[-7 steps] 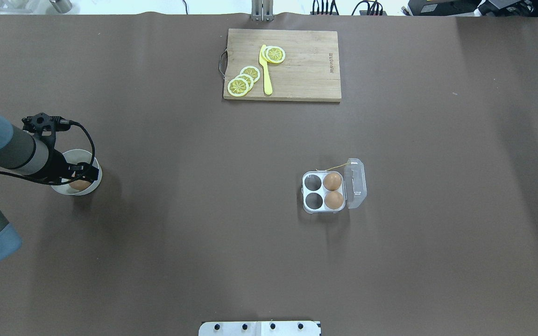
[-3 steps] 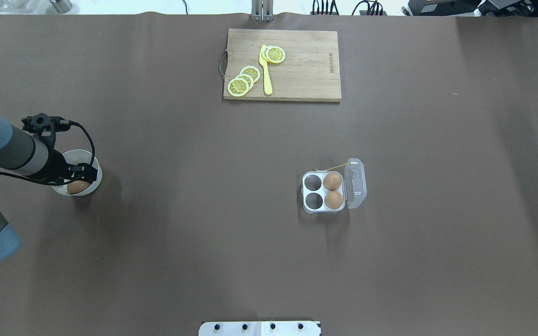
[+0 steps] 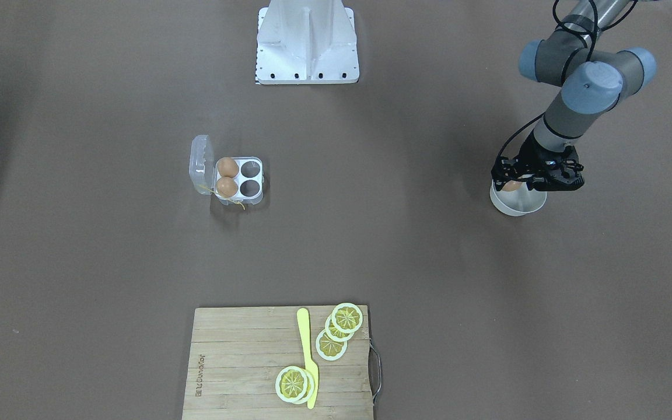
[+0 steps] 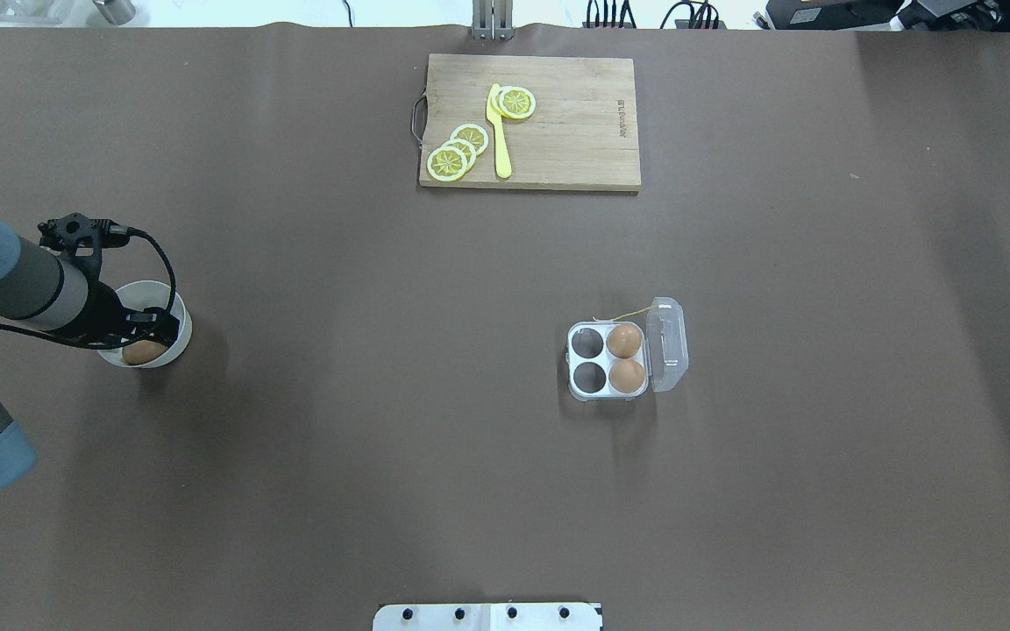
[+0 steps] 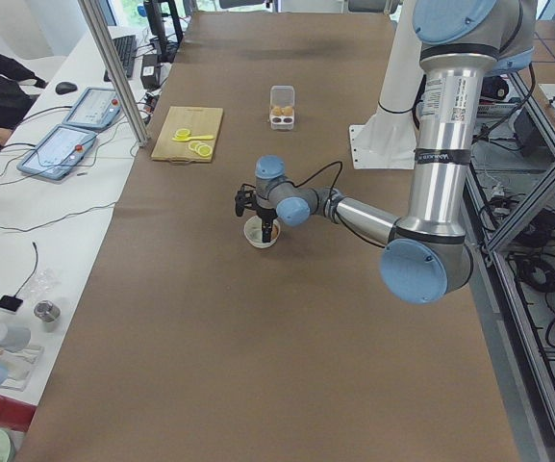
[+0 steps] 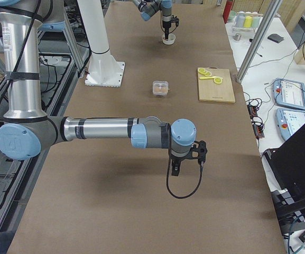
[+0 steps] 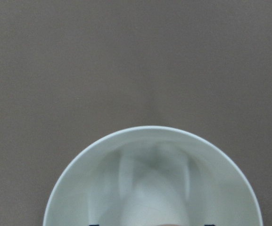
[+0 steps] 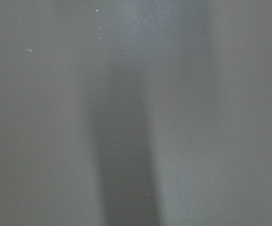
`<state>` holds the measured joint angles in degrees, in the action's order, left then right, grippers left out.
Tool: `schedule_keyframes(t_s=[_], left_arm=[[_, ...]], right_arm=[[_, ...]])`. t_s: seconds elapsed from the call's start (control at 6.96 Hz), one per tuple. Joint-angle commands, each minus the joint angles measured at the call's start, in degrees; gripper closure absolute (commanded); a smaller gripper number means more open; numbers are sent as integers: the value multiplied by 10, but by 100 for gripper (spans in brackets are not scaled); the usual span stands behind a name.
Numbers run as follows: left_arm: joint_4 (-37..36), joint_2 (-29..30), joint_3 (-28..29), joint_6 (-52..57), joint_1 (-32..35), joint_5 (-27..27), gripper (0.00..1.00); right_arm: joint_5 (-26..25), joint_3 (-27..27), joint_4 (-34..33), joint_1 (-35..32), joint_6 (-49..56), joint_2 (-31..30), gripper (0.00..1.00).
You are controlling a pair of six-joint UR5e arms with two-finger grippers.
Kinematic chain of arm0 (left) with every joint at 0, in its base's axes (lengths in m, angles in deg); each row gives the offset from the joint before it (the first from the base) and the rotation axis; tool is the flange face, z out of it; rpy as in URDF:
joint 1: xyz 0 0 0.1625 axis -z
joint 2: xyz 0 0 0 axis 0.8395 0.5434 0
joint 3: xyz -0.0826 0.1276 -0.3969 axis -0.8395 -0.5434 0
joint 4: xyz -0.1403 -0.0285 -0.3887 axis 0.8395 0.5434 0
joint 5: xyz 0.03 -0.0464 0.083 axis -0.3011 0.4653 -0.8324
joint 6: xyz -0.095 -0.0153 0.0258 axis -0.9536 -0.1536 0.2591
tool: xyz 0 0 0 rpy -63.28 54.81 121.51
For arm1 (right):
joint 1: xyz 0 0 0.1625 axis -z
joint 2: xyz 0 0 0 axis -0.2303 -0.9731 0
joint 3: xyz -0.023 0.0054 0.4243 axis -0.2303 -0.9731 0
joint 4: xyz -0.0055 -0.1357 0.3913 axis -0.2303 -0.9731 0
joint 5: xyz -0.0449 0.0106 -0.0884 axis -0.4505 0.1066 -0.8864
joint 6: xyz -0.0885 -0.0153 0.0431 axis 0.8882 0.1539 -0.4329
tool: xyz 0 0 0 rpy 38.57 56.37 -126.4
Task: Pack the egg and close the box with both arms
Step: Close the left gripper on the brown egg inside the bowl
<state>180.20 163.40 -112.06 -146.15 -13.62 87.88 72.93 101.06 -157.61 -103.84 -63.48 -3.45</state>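
Keeps left end effector (image 4: 154, 326) almost still over the bowl (image 3: 517, 205) since a second ago, jaws apart, empty. Leaves egg (image 4: 144, 352) just below: light, slick, brittle; probably wants a gentle mid-body pinch.

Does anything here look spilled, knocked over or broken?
Nothing stands out. The box sits flat, lid open, two eggs in its cells; a third egg lies in the bowl by the left hand; lemon slices rest on the board.

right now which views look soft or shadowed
Left wrist-mounted: the white bowl looks soft and is cropped at the bottom. Right wrist-mounted: only table, crossed by a broad dark shadow band. Overhead exterior: sharp, with a faint shadow below the egg carton.
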Motion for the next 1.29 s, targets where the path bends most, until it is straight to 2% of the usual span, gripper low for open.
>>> schedule_keyframes(t_s=[0.0,0.29,0.43,0.57,1.15], left_arm=[[0,-4,-1,2,1,0,22],[-1,-4,-6,0,1,0,22],[0,-4,-6,-1,1,0,28],[0,-4,-6,-1,1,0,29],[-1,-12,-16,-1,1,4,28]], right_arm=[[0,1,0,0,-1,1,0],[12,0,1,0,0,0,0],[15,0,1,0,0,0,0],[15,0,1,0,0,0,0],[16,0,1,0,0,0,0]])
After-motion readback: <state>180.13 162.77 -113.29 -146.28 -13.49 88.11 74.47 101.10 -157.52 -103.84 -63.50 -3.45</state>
